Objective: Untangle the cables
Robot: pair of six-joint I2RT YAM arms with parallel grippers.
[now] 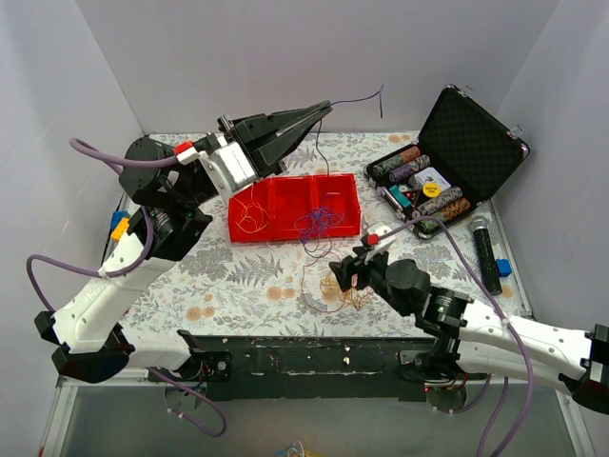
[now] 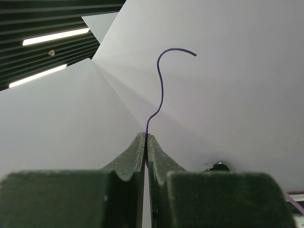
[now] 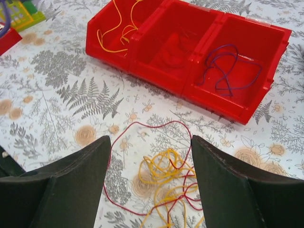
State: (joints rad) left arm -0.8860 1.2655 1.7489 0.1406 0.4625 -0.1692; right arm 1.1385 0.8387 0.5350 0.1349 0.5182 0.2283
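Purple cable (image 2: 160,90) points straight out from left jaws, tip hooked.

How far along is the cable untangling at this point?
Done: one yellow wire and purple wire lie in separate compartments of the red tray. In hand: the left tool pinches a purple strand. Left: a yellow-and-red tangle on the table below the open right tool.

Fern-print table (image 1: 238,276) — red three-bin tray (image 1: 285,231), open black chip case (image 1: 471,143), loose tangle of yellow-and-red cables (image 3: 164,168).
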